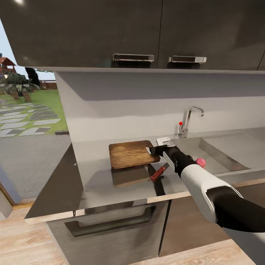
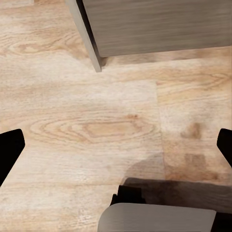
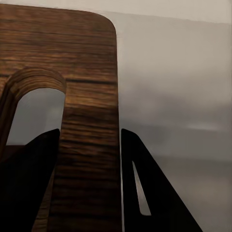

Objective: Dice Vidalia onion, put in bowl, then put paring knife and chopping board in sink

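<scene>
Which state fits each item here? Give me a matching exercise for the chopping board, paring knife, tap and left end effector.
Items:
1. chopping board
2. paring knife
3. tap
4. left end effector

States:
A. open, over the wooden floor
B. lying on the countertop, red handle
C. lifted off the countertop, held by the right end effector
D. standing behind the sink

Pairs: 1-C, 2-B, 3-D, 4-A
</scene>
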You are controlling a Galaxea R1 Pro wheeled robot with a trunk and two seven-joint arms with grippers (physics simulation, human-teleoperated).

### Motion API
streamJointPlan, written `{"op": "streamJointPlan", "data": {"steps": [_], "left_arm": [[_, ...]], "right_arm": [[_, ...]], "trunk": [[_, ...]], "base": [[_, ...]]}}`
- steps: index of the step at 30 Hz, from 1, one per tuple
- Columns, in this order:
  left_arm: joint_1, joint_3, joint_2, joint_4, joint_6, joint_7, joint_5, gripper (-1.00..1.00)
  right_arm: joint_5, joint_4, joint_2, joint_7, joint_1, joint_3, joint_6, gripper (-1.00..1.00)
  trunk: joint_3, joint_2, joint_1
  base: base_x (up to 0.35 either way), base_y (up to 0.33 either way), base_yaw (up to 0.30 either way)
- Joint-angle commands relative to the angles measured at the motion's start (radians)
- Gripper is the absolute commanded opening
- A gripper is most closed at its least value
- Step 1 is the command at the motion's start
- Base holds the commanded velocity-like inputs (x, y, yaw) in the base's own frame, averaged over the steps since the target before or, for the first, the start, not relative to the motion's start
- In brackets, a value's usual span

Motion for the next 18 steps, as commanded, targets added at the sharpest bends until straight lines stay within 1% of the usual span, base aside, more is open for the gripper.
{"op": "streamJointPlan", "data": {"steps": [1, 18], "left_arm": [[0.001, -0.001, 0.0, -0.002, -0.001, 0.0, 0.006, 1.0], [0.001, -0.001, 0.0, -0.003, -0.001, 0.0, 0.006, 1.0]], "right_arm": [[-0.002, -0.002, 0.0, 0.003, -0.001, 0.003, 0.005, -1.0], [-0.002, -0.002, 0.0, 0.003, -0.001, 0.003, 0.005, -1.0]], "trunk": [[-0.002, -0.001, 0.0], [-0.026, -0.001, 0.0]], "base": [[0.0, 0.0, 0.0], [0.008, 0.0, 0.0]]}}
